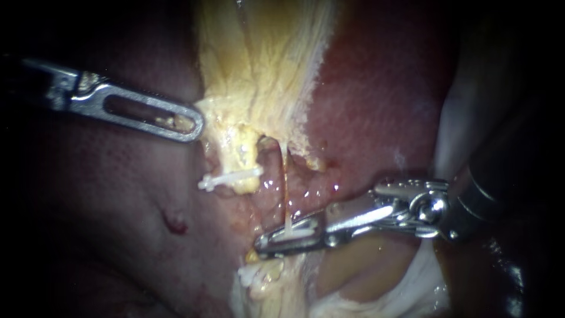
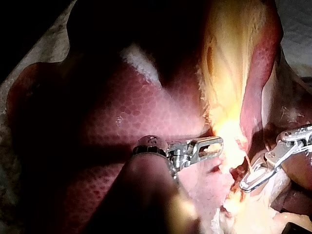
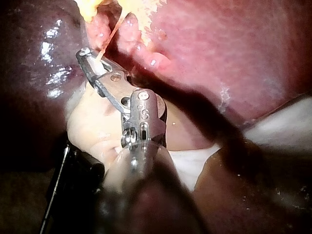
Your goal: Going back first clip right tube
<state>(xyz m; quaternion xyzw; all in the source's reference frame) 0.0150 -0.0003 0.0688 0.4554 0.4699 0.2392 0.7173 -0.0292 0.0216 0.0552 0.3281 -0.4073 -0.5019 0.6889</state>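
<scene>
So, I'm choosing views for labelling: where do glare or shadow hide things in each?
Endoscope view: the edges are dark and swallow the left instrument's shaft, and wet glints sit by the tube. Left wrist view: light washes out the yellow tissue beside the left instrument, and the liver lies in shadow. Right wrist view: glare spots mark the dark tissue beside the right instrument.
</scene>
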